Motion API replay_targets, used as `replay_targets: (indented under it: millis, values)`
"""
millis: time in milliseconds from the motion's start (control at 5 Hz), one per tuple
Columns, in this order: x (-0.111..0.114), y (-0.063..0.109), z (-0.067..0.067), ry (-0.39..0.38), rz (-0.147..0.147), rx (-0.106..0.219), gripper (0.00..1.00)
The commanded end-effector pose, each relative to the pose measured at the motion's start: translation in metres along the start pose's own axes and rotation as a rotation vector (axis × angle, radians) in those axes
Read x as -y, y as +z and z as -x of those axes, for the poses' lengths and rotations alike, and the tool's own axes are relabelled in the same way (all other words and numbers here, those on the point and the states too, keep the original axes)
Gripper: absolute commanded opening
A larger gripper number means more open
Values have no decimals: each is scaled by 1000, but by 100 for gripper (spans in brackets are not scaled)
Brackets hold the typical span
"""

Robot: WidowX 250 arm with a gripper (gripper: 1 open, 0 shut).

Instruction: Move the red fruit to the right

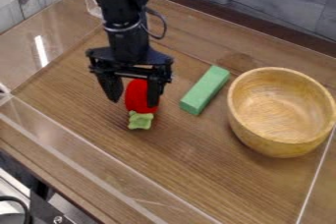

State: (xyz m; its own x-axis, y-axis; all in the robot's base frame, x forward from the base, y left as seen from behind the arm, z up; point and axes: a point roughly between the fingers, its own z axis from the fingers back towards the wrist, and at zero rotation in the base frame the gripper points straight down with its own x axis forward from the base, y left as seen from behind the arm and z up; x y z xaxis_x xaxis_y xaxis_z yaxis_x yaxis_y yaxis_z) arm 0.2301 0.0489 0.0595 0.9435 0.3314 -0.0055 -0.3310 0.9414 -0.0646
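The red fruit (137, 95), a small red toy strawberry with a light green leafy cap (140, 121), lies on the wooden table left of centre. My black gripper (133, 92) points straight down over it, open, with one finger (109, 88) on its left and the other on its right. The fingers straddle the upper part of the fruit; whether they touch it I cannot tell. The leafy cap sticks out toward the camera below the fingers.
A green rectangular block (203, 89) lies just right of the fruit. A wooden bowl (281, 110) stands at the right. Clear plastic walls (53, 130) border the wooden table at the left and front.
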Motion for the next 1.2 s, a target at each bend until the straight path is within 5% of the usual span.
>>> replay_targets:
  millis: [0, 1000]
  values:
    - [0, 3, -6, 14, 5, 33, 100]
    - [7, 3, -10, 1, 14, 63, 100]
